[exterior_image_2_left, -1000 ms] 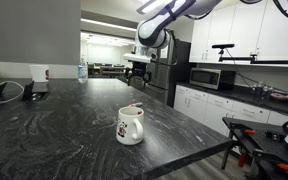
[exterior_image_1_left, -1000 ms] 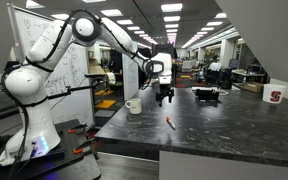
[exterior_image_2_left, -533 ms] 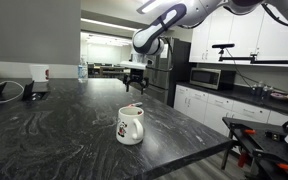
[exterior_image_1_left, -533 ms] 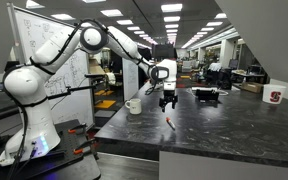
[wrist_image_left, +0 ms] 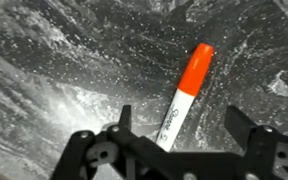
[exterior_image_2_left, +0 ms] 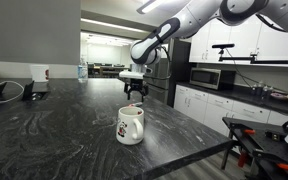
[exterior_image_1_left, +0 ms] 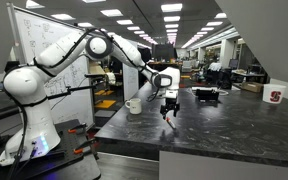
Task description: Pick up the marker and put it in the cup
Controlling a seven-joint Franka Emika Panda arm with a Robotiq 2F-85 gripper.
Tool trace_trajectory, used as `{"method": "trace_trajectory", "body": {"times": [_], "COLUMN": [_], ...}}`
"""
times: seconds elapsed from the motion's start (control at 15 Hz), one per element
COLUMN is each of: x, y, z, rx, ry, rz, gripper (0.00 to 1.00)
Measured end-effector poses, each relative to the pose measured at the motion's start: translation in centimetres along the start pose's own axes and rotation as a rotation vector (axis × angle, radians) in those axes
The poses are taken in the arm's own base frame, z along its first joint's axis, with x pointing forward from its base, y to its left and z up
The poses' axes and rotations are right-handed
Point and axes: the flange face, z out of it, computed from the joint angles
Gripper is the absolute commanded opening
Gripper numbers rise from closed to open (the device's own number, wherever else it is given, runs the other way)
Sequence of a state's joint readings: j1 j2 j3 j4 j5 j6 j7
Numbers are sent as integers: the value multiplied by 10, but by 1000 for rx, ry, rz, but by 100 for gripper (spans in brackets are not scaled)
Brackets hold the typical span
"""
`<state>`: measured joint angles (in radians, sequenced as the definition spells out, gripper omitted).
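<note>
Two jaws, spread wide on the gripper (wrist_image_left: 179, 118), flank the marker (wrist_image_left: 187, 88) in the wrist view, one on each side and neither touching it; nothing is gripped. Over the last second the arm has dropped from well above the surface (exterior_image_1_left: 229, 135) to just over it, so the jaws now sit low around the spot where the marker lies (the descent shows in both exterior views). By my reading the approach is nearly finished and closing on the marker comes next; carrying it to the cup (exterior_image_2_left: 130, 126) has not begun.

The marker lies flat on the dark surface, its orange cap pointing away from the wrist camera and its lower end cut off behind the gripper body. In an exterior view the marker shows below the gripper, but I cannot tell whether the jaw tips touch the surface. The cup (exterior_image_1_left: 133, 105) stands near, apart from the gripper. The print on the marker barrel reads 'Sharpie'.
</note>
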<state>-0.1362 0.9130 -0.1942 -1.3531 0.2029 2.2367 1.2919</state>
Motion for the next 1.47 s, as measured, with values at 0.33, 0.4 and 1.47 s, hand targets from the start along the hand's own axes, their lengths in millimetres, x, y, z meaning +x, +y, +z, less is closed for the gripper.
{"method": "trace_trajectory", "body": {"times": [0.33,0.4,1.47], "x": [0,2,24], "y": [-8,-9,-24], "z": [11,12,26], "rx": [-29,-36,-76], "ry": [-3,-4,-3], "rz": [25,27,34], "gripper": [100,100,8]}}
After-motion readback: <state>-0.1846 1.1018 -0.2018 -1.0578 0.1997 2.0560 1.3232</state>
